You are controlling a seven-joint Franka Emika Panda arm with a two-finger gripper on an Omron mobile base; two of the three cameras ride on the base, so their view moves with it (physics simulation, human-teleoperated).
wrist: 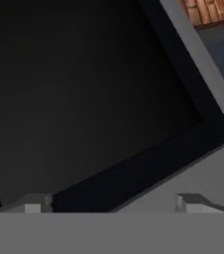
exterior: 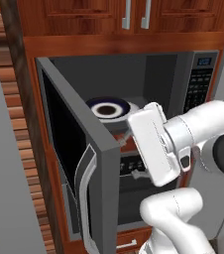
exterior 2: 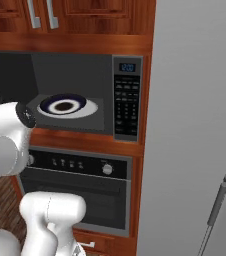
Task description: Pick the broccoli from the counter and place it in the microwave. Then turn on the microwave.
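The microwave (exterior: 134, 99) door (exterior: 79, 163) hangs wide open. Inside sits a plate (exterior 2: 67, 106) with a dark middle, but no broccoli on it. The gripper (wrist: 114, 201) has its jaws spread wide with nothing between them. Right in front of the jaws is the dark glass of the door, very close. So the putting-in part is still to be done. What is left, I think: pick the broccoli from the counter, put it in the microwave, push the door shut, then press a button on the keypad (exterior 2: 126, 105) to start it.
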